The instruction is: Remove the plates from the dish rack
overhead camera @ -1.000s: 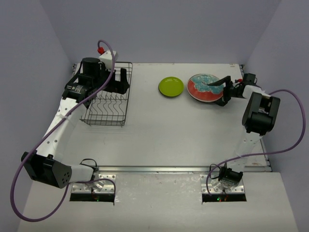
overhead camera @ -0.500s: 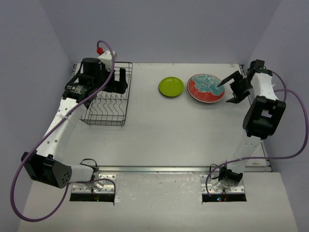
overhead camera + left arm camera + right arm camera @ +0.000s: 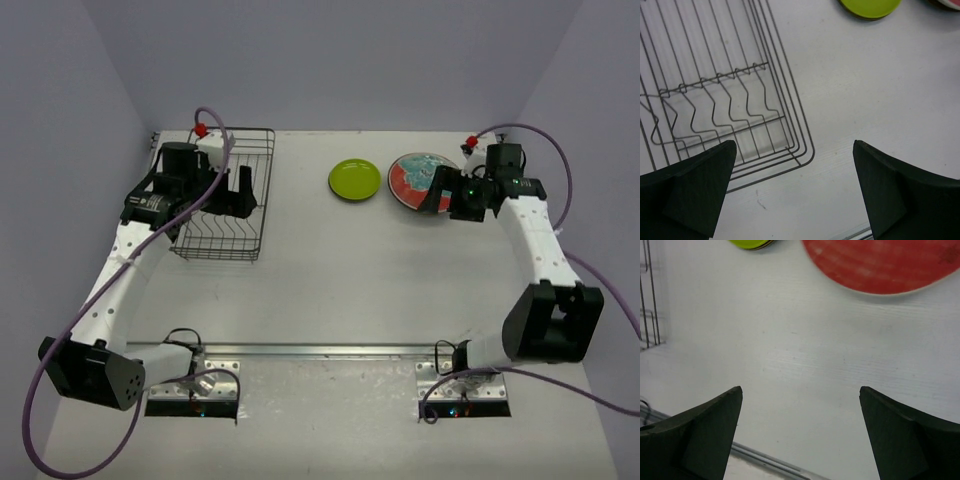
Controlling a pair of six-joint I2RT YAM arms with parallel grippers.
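The black wire dish rack (image 3: 226, 235) stands at the far left, and I see no plates in it. My left gripper (image 3: 228, 196) hovers open over the rack's right side. In the left wrist view the left gripper (image 3: 794, 145) is empty above the rack's corner (image 3: 796, 107). A lime-green plate (image 3: 354, 179) lies flat at the far middle of the table. A red plate with a teal pattern (image 3: 410, 180) sits just right of it. My right gripper (image 3: 441, 194) hangs open over that plate's right rim. In the right wrist view the right gripper (image 3: 801, 388) frames bare table below the red plate (image 3: 880, 265).
The table (image 3: 360, 280) is white with a metal strip along its near edge (image 3: 330, 350). Purple cables loop from both arms. Grey walls close in the far side and both flanks. The lime-green plate (image 3: 752, 244) and the rack's edge (image 3: 647, 300) show in the right wrist view.
The right arm has risen and turned above the red plate's right rim. The left arm shifted slightly over the rack. Both grippers stayed open.
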